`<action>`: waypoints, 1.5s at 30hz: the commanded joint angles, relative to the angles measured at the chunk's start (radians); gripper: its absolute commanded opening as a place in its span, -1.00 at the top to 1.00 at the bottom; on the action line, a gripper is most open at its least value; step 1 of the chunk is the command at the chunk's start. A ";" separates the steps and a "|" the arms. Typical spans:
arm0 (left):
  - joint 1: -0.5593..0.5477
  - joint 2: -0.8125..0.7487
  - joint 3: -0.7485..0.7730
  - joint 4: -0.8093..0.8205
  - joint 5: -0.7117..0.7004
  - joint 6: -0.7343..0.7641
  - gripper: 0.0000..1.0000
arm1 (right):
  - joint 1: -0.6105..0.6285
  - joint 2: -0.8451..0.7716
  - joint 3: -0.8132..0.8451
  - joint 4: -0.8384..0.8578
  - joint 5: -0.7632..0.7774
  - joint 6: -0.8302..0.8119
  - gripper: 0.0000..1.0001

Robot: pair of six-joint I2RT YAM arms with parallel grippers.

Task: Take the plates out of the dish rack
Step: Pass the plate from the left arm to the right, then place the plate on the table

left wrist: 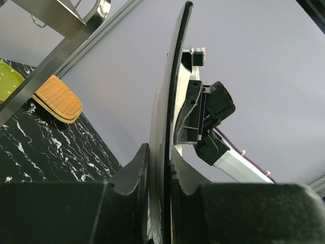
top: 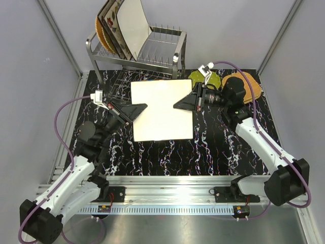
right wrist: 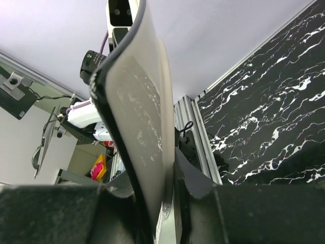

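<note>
A square cream plate (top: 161, 109) hangs flat over the black marbled table, its plain front up, held between both grippers. My left gripper (top: 139, 108) is shut on its left edge; in the left wrist view the plate (left wrist: 170, 91) stands edge-on between the fingers. My right gripper (top: 181, 103) is shut on its right edge, and the plate (right wrist: 139, 117) shows between those fingers. The steel dish rack (top: 162, 51) stands at the back with cream square plates (top: 131, 23) and a wicker plate (top: 103, 36) upright at its left end.
A green dotted plate (top: 199, 77) and a wicker plate (top: 249, 86) lie on the table at the back right; both show in the left wrist view, green (left wrist: 7, 84) and wicker (left wrist: 56, 99). The rack's wire lower shelf (top: 119, 84) sits behind the held plate.
</note>
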 commanded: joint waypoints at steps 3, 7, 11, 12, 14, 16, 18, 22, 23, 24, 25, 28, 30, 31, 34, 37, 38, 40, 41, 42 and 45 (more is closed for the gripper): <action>0.000 -0.034 -0.009 0.258 -0.122 -0.072 1.00 | -0.016 -0.018 0.013 0.088 -0.046 0.043 1.00; 0.000 -0.032 -0.038 0.265 -0.143 -0.082 0.28 | -0.112 -0.023 -0.005 0.097 -0.051 0.092 1.00; 0.001 -0.044 -0.061 0.244 -0.168 -0.073 -0.31 | -0.214 -0.042 -0.016 -0.011 -0.097 0.060 1.00; 0.001 -0.049 -0.064 0.236 -0.169 -0.068 -0.38 | -0.231 -0.047 -0.015 -0.057 -0.126 0.007 1.00; 0.007 -0.064 -0.064 0.195 -0.174 -0.039 -0.46 | -0.278 -0.070 -0.018 -0.229 -0.138 -0.073 1.00; 0.020 -0.090 -0.057 0.141 -0.174 0.015 -0.57 | -0.307 -0.104 -0.027 -0.383 -0.148 -0.179 1.00; 0.029 -0.112 -0.029 0.014 -0.174 0.070 -0.63 | -0.352 -0.122 -0.045 -0.468 -0.145 -0.265 1.00; 0.050 -0.165 0.078 -0.268 -0.198 0.299 -0.80 | -0.419 -0.165 -0.076 -0.657 -0.112 -0.394 1.00; 0.053 -0.181 0.100 -0.370 -0.218 0.341 -0.82 | -0.432 -0.167 -0.082 -0.680 -0.106 -0.417 1.00; 0.052 -0.187 0.118 -0.417 -0.229 0.380 -0.85 | -0.452 -0.168 -0.082 -0.728 -0.093 -0.461 1.00; 0.055 -0.195 0.137 -0.460 -0.241 0.445 -0.89 | -0.461 -0.168 -0.079 -0.751 -0.085 -0.481 1.00; 0.053 -0.218 0.204 -0.597 -0.292 0.548 -0.96 | -0.489 -0.147 -0.053 -0.855 -0.039 -0.583 1.00; 0.055 -0.241 0.218 -0.666 -0.327 0.582 -0.98 | -0.499 -0.132 -0.044 -0.909 -0.002 -0.639 1.00; 0.055 -0.248 0.223 -0.690 -0.352 0.605 -0.98 | -0.508 -0.115 -0.035 -0.924 0.009 -0.656 1.00; 0.055 -0.288 0.214 -0.715 -0.378 0.630 -0.98 | -0.519 -0.084 -0.018 -0.961 0.053 -0.712 1.00; 0.055 -0.319 0.197 -0.741 -0.409 0.636 -0.98 | -0.522 -0.041 -0.012 -0.970 0.093 -0.748 1.00; 0.055 -0.325 0.192 -0.746 -0.416 0.638 -0.98 | -0.524 -0.027 -0.009 -0.969 0.104 -0.762 1.00; 0.055 -0.342 0.178 -0.753 -0.422 0.639 -0.98 | -0.527 0.028 0.004 -0.964 0.116 -0.775 1.00; 0.057 -0.346 0.175 -0.761 -0.427 0.638 -0.98 | -0.527 0.048 0.010 -0.963 0.118 -0.790 1.00; 0.055 -0.350 0.171 -0.764 -0.429 0.638 -0.98 | -0.527 0.069 0.016 -0.946 0.119 -0.791 1.00; 0.055 -0.362 0.154 -0.773 -0.436 0.636 -0.97 | -0.527 0.152 0.044 -0.900 0.127 -0.782 1.00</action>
